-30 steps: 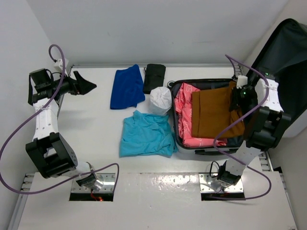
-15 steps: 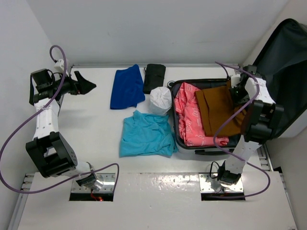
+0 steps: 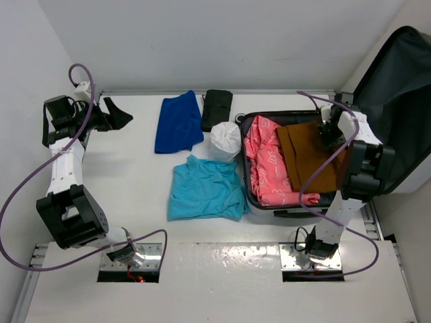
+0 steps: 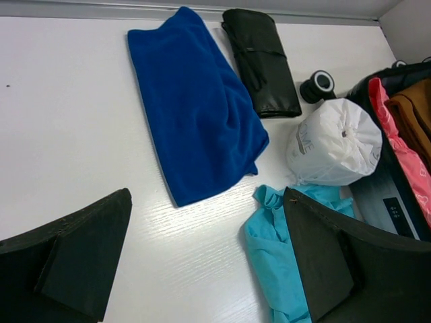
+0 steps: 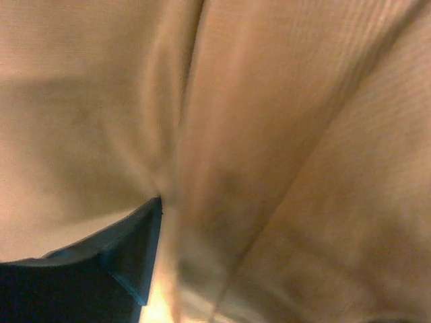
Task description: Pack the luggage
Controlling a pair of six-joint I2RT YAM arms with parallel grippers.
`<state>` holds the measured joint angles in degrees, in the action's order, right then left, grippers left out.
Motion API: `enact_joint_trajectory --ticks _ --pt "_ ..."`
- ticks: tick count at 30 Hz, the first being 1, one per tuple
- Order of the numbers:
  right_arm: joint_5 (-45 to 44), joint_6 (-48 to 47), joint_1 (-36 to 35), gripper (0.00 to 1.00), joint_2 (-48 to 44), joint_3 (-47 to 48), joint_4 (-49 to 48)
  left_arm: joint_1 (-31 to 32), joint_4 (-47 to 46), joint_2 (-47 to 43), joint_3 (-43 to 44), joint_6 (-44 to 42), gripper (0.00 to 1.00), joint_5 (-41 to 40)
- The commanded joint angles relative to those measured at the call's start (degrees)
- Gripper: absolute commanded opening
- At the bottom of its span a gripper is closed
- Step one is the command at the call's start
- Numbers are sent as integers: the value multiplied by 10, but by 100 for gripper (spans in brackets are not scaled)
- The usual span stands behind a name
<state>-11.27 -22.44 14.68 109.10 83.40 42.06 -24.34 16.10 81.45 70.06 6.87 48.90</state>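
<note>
The luggage (image 3: 279,210) lies open on the table's right side, its dark-lined lid (image 3: 397,87) standing up on the right. Inside it, a pink garment (image 3: 266,161) lies on the left and a brown garment (image 3: 313,161) on the right. My right gripper (image 3: 328,132) is down on the brown garment's far edge. In the right wrist view, brown cloth (image 5: 269,134) fills the blurred frame. Only one finger (image 5: 101,269) shows, far to the left, so the jaws stand apart. My left gripper (image 3: 120,114) (image 4: 207,195) hangs open and empty over the table's far left.
On the table left of the luggage lie a blue towel (image 3: 178,121) (image 4: 202,114), a black rolled pouch (image 3: 217,109) (image 4: 262,60), a white drawstring bag (image 3: 225,140) (image 4: 333,141) and a teal shirt (image 3: 204,188) (image 4: 289,256). A luggage wheel (image 4: 318,84) shows by the bag.
My right gripper moved the brown garment slightly to the right, and its jaws have come apart. The left arm barely moved.
</note>
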Motion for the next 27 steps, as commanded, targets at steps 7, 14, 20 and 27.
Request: enact_joint_trajectory --ticks 7,14,20,27 --pt "94 41 -55 75 -97 157 76 10 -59 -30 -8 44 100 -17" --pt "228 53 -72 39 -180 107 136 21 -57 -53 -8 20 100 -43" --pt "175 97 -65 16 -216 -67 97 92 -1 -87 10 -71 100 -156" --pt "71 126 -48 26 -148 -228 -93 163 17 -116 -28 -147 100 -145"
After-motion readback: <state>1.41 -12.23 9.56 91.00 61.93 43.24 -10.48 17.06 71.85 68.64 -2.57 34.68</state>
